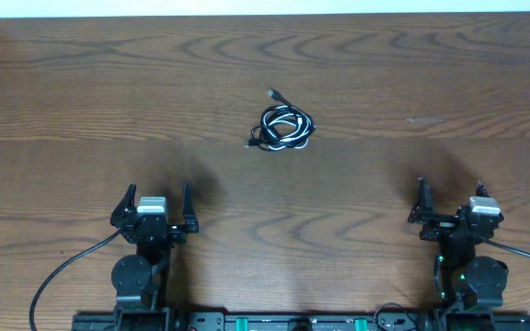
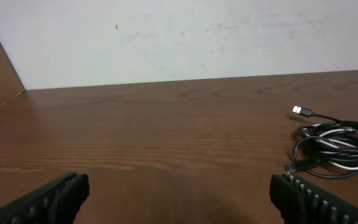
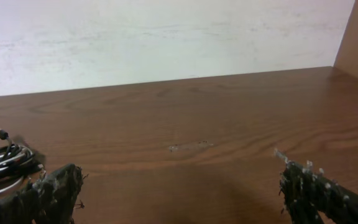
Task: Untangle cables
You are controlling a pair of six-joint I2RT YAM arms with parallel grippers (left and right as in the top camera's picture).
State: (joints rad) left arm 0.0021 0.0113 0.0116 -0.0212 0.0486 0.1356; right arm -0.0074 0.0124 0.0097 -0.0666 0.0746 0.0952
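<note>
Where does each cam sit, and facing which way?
Overhead: above the table, looking straight down; left gripper and right gripper, both open, at the near edge.
Left wrist: low behind its gripper, facing the far wall; own fingers in bottom corners.
Right wrist: same on the right side; own fingers likewise.
Shared: all three see the cables; right edge in left wrist, left edge in right wrist.

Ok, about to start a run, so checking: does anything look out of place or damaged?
Only the cables are messy: black and white cords wound into one small clump mid-table, plugs sticking out. A faint pale smudge marks the table to its right. The right gripper's fingers look worn and ragged.
</note>
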